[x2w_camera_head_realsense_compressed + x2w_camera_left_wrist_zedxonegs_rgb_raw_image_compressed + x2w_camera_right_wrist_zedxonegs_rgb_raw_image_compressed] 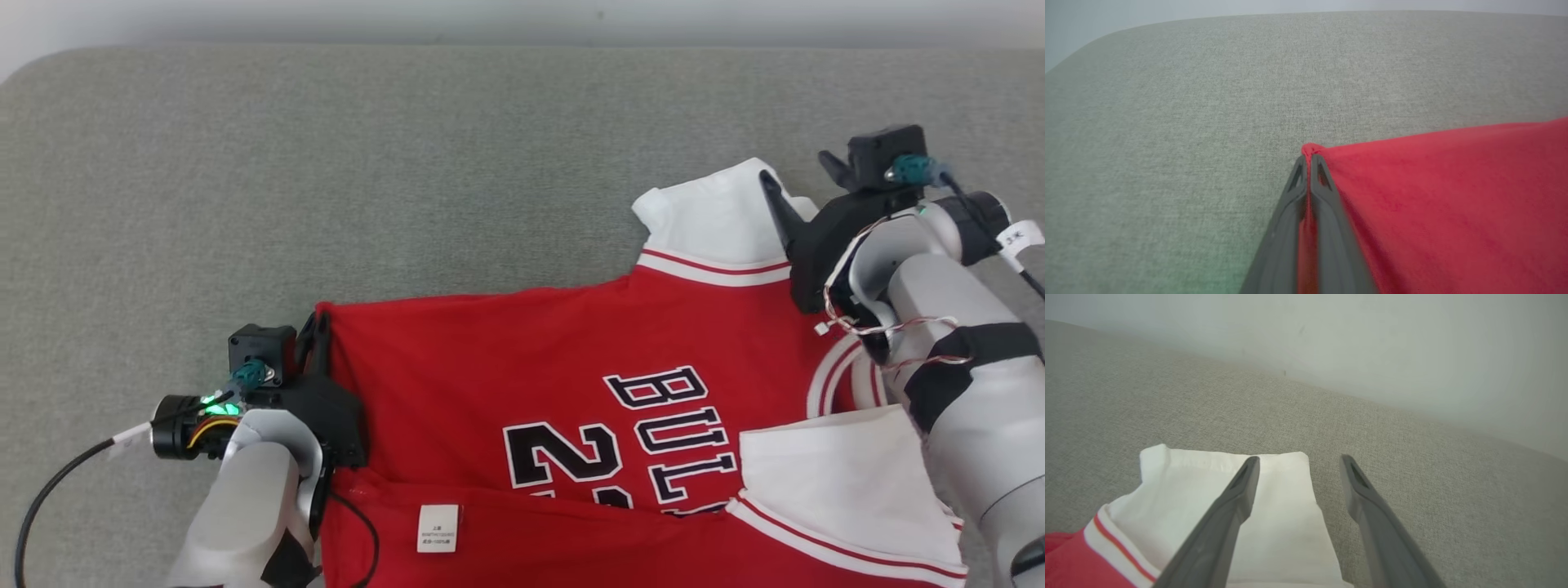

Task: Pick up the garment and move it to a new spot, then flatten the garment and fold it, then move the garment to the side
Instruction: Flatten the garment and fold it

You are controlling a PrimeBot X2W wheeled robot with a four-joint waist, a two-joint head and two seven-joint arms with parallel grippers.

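Red garment [490, 384] — white sleeves [710, 220], black lettering [653, 390] — lies partly folded over.

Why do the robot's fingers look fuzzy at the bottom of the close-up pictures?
Left wrist view: the left gripper is probably very close to the lens, so its fingers blur toward the bottom edge, beside a faint green glow. Right wrist view: the right gripper softens the same way. Head view: the garment lettering is sharp, lighting even.

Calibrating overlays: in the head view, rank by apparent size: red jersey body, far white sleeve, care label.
1. red jersey body
2. far white sleeve
3. care label
No close calls.
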